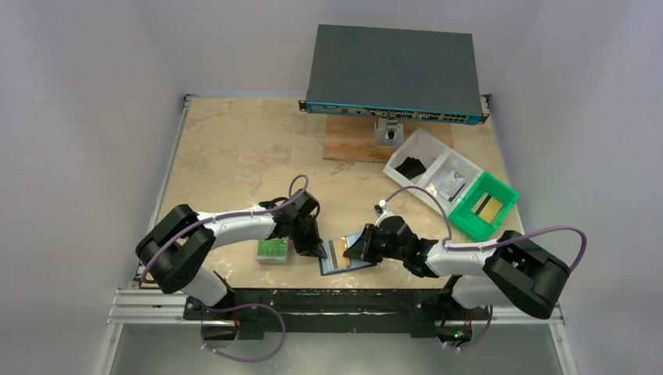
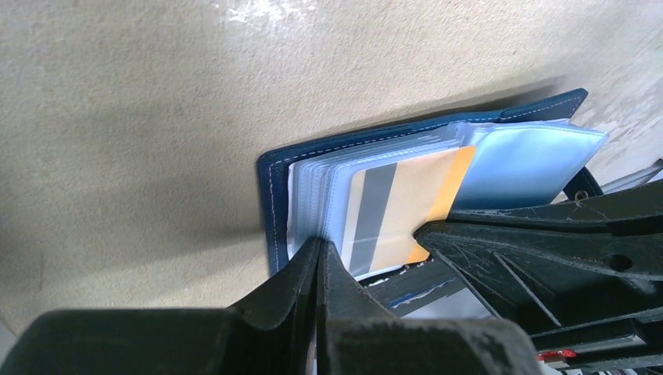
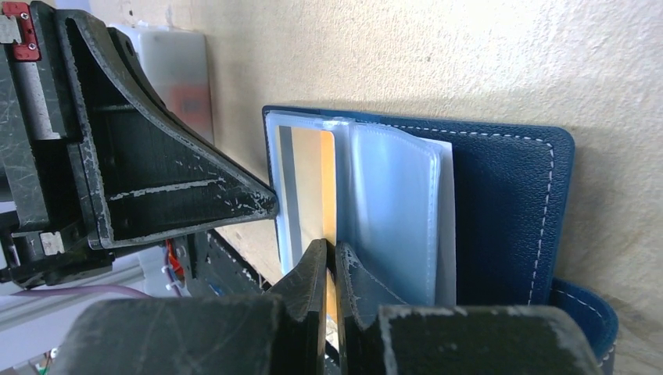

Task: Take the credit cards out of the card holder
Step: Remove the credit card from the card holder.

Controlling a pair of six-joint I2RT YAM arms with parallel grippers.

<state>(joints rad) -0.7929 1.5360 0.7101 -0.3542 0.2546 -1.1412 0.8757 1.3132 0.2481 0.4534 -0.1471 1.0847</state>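
Observation:
The card holder (image 1: 338, 264) lies open near the table's front edge, navy cover (image 3: 500, 219) down and clear sleeves up. A tan-gold credit card (image 2: 406, 199) with a grey stripe sits in the top sleeve, one orange edge exposed. My left gripper (image 2: 320, 244) is shut, its tips pressed against the sleeves' left edge beside the navy cover (image 2: 270, 195). My right gripper (image 3: 331, 250) is shut on the orange edge of the credit card (image 3: 306, 183) from the opposite side. From above, the two grippers, left (image 1: 319, 251) and right (image 1: 353, 250), meet over the holder.
A grey case with a green label (image 1: 272, 250) lies just left of the left gripper. At the back stand a network switch (image 1: 395, 74) and a wooden board (image 1: 356, 141). A clear compartment tray (image 1: 434, 168) and a green bin (image 1: 485, 205) sit at the right.

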